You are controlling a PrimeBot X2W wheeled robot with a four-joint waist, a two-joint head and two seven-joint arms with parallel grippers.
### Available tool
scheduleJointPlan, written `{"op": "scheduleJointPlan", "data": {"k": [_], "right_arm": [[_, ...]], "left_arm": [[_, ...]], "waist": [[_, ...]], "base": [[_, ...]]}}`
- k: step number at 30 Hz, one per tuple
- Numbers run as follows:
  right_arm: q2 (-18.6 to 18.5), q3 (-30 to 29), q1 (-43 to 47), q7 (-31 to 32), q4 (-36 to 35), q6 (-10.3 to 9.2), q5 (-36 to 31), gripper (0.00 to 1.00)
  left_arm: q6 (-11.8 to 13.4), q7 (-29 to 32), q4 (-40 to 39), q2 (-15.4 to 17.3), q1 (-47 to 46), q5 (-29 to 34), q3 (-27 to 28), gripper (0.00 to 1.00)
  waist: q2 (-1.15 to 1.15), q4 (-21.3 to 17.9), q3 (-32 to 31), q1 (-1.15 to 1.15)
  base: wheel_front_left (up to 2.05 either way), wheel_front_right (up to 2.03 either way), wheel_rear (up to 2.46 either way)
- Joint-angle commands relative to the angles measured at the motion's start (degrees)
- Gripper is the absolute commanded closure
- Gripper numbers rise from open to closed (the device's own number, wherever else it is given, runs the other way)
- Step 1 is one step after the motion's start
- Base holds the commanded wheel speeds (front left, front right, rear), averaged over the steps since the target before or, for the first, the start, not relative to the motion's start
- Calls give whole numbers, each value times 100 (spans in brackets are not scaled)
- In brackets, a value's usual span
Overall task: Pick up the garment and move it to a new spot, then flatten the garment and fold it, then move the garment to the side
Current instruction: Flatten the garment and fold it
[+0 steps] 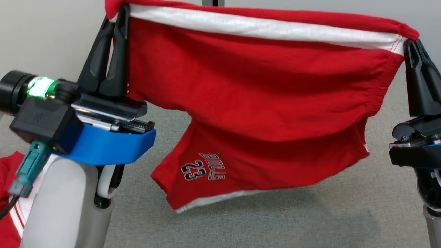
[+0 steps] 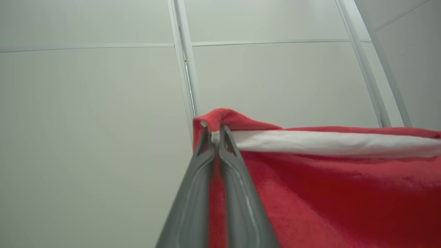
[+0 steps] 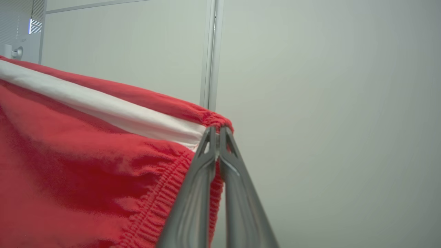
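Two end effectors hold the shorts (image 1: 258,96) in the air, stretched between them. The left end effector (image 1: 119,13) is clamped shut on one top corner of the cloth. Its fingers point up, and the left wrist view shows red fabric pinched in the thin slit between them. The right end effector (image 1: 411,43) is likewise closed on the opposite top corner, with its tips pressed together over the red edge.

A white band (image 1: 258,27) runs taut from one end effector to the other, just under the top edge. Directly below the right end effector, a gathered elastic edge (image 1: 382,89) hangs down. Under and between both end effectors the rest of the shorts sags, and one leg with the number 23 (image 1: 194,170) drops lowest, nearer the left one. I cannot tell whether that leg touches the grey desk (image 1: 310,213) beneath. Another red and white cloth (image 1: 7,172) lies on the desk below and outside the left end effector.
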Motion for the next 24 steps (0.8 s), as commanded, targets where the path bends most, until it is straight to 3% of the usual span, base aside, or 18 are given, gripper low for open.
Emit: {"op": "scheduleJointPlan", "data": {"k": [1, 6, 10, 17, 24], "right_arm": [[-16, -27, -141, 45, 74, 1, 64, 100], [-59, 3, -791, 64, 474, 1, 205, 100], [-74, 164, -1693, -69, 1135, 1, 322, 100], [117, 541, -3481, -738, 2840, 1, 488, 100], [467, 1294, -4268, -1171, 4632, 1, 608, 100]], "left_arm": [[-44, 49, 84, -29, -122, -90, -34, 100], [-238, 126, 855, -172, -809, -394, -61, 100], [-335, -77, 1955, -312, -1688, -552, -18, 100], [-387, -908, 4109, -548, -3474, -655, 224, 100], [-306, -1105, 6031, -726, -3857, -742, 445, 100]], "waist": [[0, -4, 63, 2], [0, -37, 581, 2], [0, -59, 1085, 2], [0, -75, 1595, 2], [0, -86, 1809, 2]], "base": [[0, 0, 0], [0, 0, 0], [0, 0, 0], [0, 0, 0], [0, 0, 0]]}}
